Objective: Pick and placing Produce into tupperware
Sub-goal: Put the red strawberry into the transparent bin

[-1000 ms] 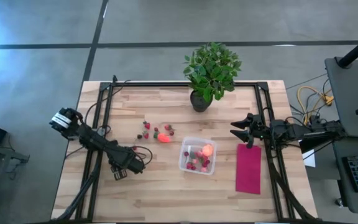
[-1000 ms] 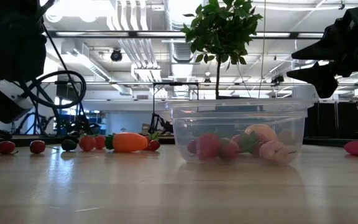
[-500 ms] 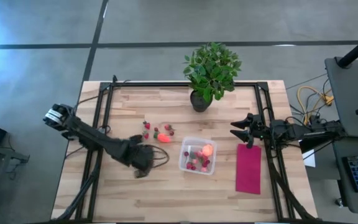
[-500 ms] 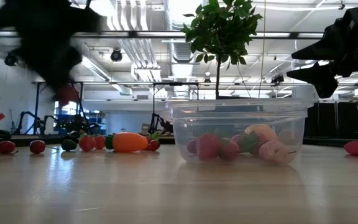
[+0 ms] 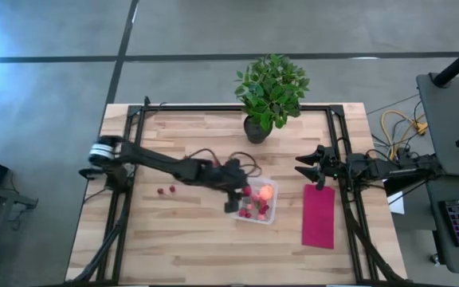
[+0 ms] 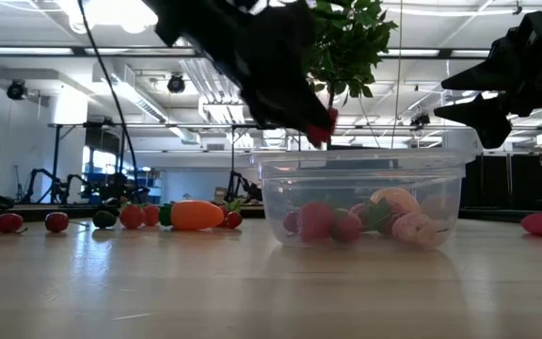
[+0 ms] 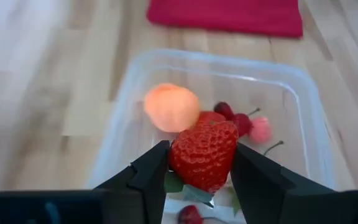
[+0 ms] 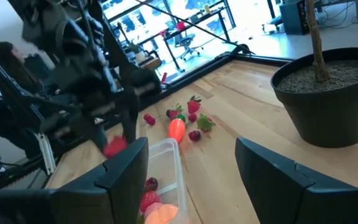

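Between the left pincer's (image 7: 202,180) fingers sits a strawberry (image 7: 204,154).

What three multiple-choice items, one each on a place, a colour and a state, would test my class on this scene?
1. Where is the left gripper? A over the tupperware B beside the plant C above the cloth
2. What colour is the cloth? A blue B magenta C yellow
3. What is the left gripper doing? A open and empty B shut on a strawberry C out of view

Answers: 1 A, the high view puts it at the container's edge. 2 B, plainly magenta. 3 B, the left wrist view shows the fingers pinching the berry.
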Motion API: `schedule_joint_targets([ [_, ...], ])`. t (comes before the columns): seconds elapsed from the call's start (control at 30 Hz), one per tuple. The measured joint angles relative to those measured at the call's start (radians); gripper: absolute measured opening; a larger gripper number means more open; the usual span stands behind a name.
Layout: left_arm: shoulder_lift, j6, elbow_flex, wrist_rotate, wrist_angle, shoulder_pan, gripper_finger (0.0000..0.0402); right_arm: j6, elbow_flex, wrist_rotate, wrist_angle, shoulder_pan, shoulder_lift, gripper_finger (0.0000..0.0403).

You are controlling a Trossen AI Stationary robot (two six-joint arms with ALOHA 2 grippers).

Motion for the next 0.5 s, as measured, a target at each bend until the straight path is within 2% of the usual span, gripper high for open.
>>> schedule_joint_targets([
  [0.23, 0.143, 0.007, 0.219, -0.08, -0.243, 0.0, 0.0147, 0.0, 0.0, 0.0, 0.0, 0.0, 0.0, 0.0233],
  [0.43, 0.133, 0.001, 0.29, -0.086, -0.438, -0.001, 0.0148, 0.0, 0.0, 0.0, 0.0, 0.0, 0.0, 0.0233],
  [0.5, 0.115, 0.0, 0.285, -0.085, -0.426, -0.002, 0.0152, 0.0, 0.0, 0.0, 0.0, 0.0, 0.0, 0.0233],
])
